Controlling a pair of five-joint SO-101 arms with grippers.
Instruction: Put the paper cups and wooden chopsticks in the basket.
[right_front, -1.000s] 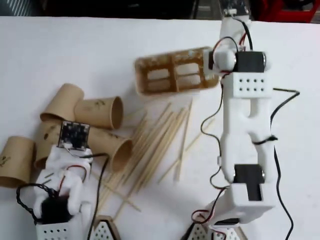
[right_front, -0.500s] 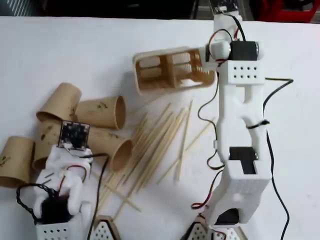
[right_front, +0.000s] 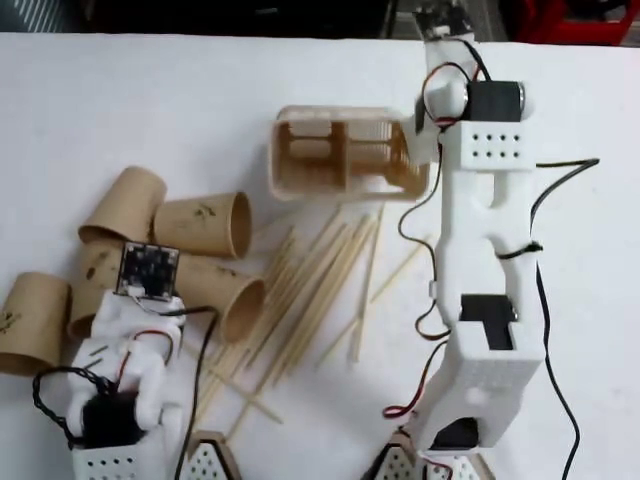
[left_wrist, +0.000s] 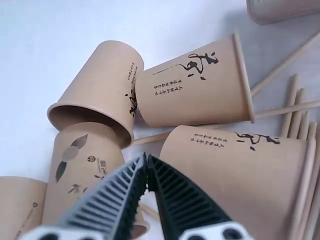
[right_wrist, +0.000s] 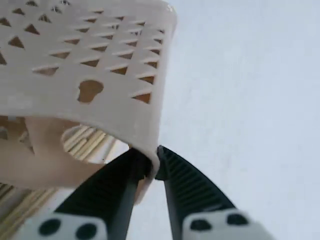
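Because the right gripper (right_wrist: 151, 162) was pinched shut on only one corner of the rim of the plastic basket (right_wrist: 95, 70), the hold looked thin. The basket hung tilted from that single point, its latticed wall turned towards the wrist camera. I judged that it could twist or slip out of the jaws. A slip would probably drop it onto the wooden chopsticks (right_front: 310, 290), which lay fanned out on the white table (right_front: 150, 90) just beside it, and scatter them further. Setting it down crooked could leave it on its side, with the opening facing the wrong way for loading.

The left gripper (left_wrist: 146, 165) was closed on nothing, its tips poised just above the paper cups (left_wrist: 195, 90). These lay on their sides in a loose cluster touching one another, some resting against the chopsticks. A closed or off-centre approach could nudge one cup and roll its neighbours away.
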